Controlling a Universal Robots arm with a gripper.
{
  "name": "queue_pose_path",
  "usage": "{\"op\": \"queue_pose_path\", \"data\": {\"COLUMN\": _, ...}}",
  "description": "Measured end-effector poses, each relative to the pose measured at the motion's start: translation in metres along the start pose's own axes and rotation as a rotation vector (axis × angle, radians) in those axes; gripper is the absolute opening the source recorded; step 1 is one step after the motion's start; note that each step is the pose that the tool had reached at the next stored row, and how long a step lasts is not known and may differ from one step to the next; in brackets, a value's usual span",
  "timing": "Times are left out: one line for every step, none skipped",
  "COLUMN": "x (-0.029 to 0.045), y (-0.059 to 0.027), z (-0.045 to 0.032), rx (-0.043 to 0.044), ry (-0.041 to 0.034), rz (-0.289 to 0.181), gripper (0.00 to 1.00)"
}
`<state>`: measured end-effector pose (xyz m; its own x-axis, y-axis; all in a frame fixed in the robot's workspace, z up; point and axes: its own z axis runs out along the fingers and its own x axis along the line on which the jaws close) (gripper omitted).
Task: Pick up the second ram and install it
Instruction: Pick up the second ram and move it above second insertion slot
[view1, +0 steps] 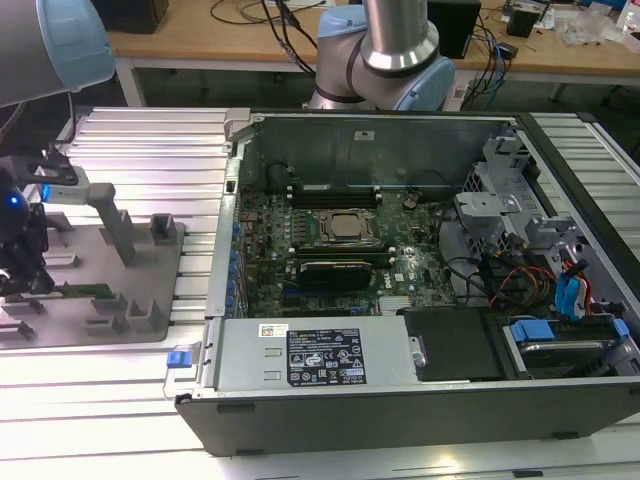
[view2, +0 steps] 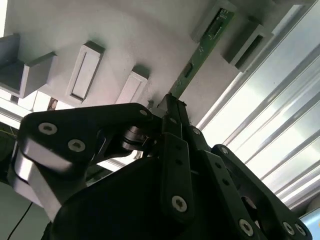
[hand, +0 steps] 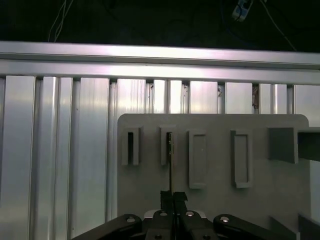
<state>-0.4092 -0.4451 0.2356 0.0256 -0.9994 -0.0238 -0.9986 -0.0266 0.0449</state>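
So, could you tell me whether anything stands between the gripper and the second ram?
Nothing visible does. In both wrist views the gripper is closed on the second ram around its middle; its far end rests in the grey tray.

The second ram (view2: 201, 50) is green, dotted with small dark chips and pale specks. The tool (view2: 170, 104) is matt black with silver screw heads. The holder tray (view2: 120, 30) is plain light grey. The surface (view1: 130, 140) is silvery aluminium, striped with lengthwise ribs. The motherboard (view1: 265, 255) is dark green, the case (view1: 400, 415) around it dark grey. The arm (view1: 400, 40) is silver-grey with pale blue caps.
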Motion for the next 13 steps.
{"op": "queue_pose_path", "data": {"x": -0.0001, "y": 0.0001, "z": -0.0027, "rx": 0.0001, "ry": 0.0, "rz": 0.0, "gripper": 0.09}}
{"op": "queue_pose_path", "data": {"x": -0.0001, "y": 0.0002, "z": -0.0054, "rx": 0.0002, "ry": 0.0001, "rz": 0.0, "gripper": 0.09}}
{"op": "queue_pose_path", "data": {"x": -0.0002, "y": 0.0004, "z": -0.0073, "rx": 0.0003, "ry": 0.0001, "rz": 0.0, "gripper": 0.09}}
{"op": "queue_pose_path", "data": {"x": -0.0002, "y": 0.0004, "z": -0.009, "rx": 0.0004, "ry": 0.0, "rz": 0.0, "gripper": 0.09}}
{"op": "queue_pose_path", "data": {"x": -0.0003, "y": 0.0005, "z": -0.0112, "rx": 0.0004, "ry": 0.0001, "rz": 0.0, "gripper": 0.09}}
{"op": "queue_pose_path", "data": {"x": -0.0003, "y": 0.0006, "z": -0.0134, "rx": 0.0006, "ry": 0.0001, "rz": 0.0, "gripper": 0.09}}
{"op": "queue_pose_path", "data": {"x": -0.0004, "y": 0.0008, "z": -0.0177, "rx": 0.0005, "ry": 0.0001, "rz": 0.0, "gripper": 0.09}}
{"op": "queue_pose_path", "data": {"x": -0.0005, "y": 0.0009, "z": -0.0205, "rx": 0.0006, "ry": 0.0001, "rz": 0.0, "gripper": 0.09}}
{"op": "queue_pose_path", "data": {"x": -0.0006, "y": 0.001, "z": -0.0232, "rx": 0.0007, "ry": 0.0, "rz": 0.0, "gripper": 0.09}}
{"op": "queue_pose_path", "data": {"x": -0.0006, "y": 0.0012, "z": -0.0266, "rx": 0.0007, "ry": 0.0, "rz": 0.0, "gripper": 0.09}}
{"op": "queue_pose_path", "data": {"x": -0.0007, "y": 0.0013, "z": -0.0282, "rx": 0.0007, "ry": 0.0001, "rz": 0.0, "gripper": 0.09}}
{"op": "queue_pose_path", "data": {"x": -0.0008, "y": 0.0015, "z": -0.0332, "rx": 0.0008, "ry": 0.0001, "rz": 0.0, "gripper": 0.09}}
{"op": "queue_pose_path", "data": {"x": -0.0009, "y": 0.0017, "z": -0.0366, "rx": 0.0008, "ry": 0.0001, "rz": 0.0, "gripper": 0.09}}
